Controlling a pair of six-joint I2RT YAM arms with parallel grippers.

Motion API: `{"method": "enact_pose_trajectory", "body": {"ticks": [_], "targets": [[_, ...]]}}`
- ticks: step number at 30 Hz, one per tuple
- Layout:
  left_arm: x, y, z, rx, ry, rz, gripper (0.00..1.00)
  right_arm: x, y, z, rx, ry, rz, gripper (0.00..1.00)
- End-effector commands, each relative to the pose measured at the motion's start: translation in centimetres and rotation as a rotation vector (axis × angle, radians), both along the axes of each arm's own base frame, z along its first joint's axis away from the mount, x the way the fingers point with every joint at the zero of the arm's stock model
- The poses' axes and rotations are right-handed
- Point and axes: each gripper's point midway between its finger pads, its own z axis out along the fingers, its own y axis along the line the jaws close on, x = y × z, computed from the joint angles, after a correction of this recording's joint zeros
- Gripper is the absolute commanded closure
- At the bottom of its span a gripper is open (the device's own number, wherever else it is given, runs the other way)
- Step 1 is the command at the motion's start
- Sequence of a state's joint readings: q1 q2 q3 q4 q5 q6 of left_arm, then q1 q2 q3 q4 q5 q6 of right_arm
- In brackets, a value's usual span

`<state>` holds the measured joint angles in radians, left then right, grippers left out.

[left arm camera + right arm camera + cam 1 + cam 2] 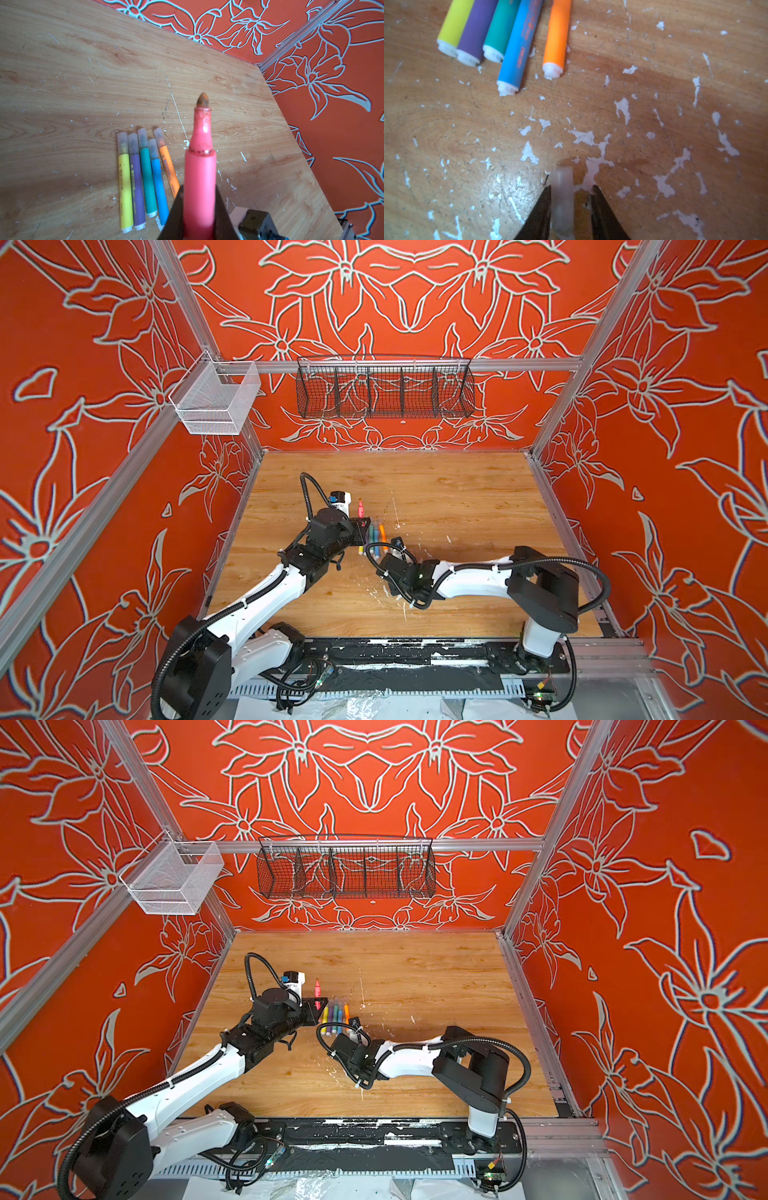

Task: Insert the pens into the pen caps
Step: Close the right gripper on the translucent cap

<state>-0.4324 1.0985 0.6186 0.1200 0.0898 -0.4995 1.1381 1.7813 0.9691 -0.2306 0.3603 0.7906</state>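
My left gripper point(199, 188) is shut on the pink-red pen point(200, 166), whose bare pointed tip sticks out beyond the jaws; in both top views this pen point(360, 508) point(317, 988) points toward the back wall. Yellow point(124, 187), purple point(136, 182), green point(148, 178), blue point(159, 182) and orange point(169, 170) pens lie side by side on the table point(457, 497), each wearing a clear cap point(143, 138). My right gripper point(571, 186) hovers low just in front of their whitish ends. A loose clear pen cap point(562, 197) sits between its jaws, against one finger, with a gap to the other.
White paint flecks point(623, 108) are scattered over the wooden table. A black wire basket point(384, 391) hangs on the rail above the back edge and a white mesh basket on the left side rail. Aluminium posts and orange flowered walls enclose the table on three sides.
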Motion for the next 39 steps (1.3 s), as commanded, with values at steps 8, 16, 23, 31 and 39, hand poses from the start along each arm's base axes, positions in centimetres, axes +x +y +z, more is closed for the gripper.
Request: {"method": "enact_pose_trajectory", "body": {"ticks": [8, 16, 23, 31, 39], "targets": [[-0.1, 0.1, 0.6, -0.02, -0.01, 0.005, 1.0, -0.1, -0.7, -0.9, -0.053, 0.013, -0.013, 0.68], [-0.1, 0.0, 0.7, -0.023, -0.014, 0.002, 1.0, 0.4, -1.6, -1.4, -0.101, 0.006, -0.026, 0.68], [0.0, 0.0, 0.6, -0.021, -0.013, 0.003, 1.0, 0.8, -2.2, -1.9, -0.141, 0.001, -0.037, 0.66], [0.0, 0.0, 0.5, -0.02, -0.01, 0.002, 1.0, 0.9, -1.8, -2.7, -0.155, 0.022, -0.031, 0.71], [0.0, 0.0, 0.5, -0.021, -0.009, 0.001, 1.0, 0.9, -2.1, -2.2, -0.148, 0.012, -0.037, 0.86]]}}
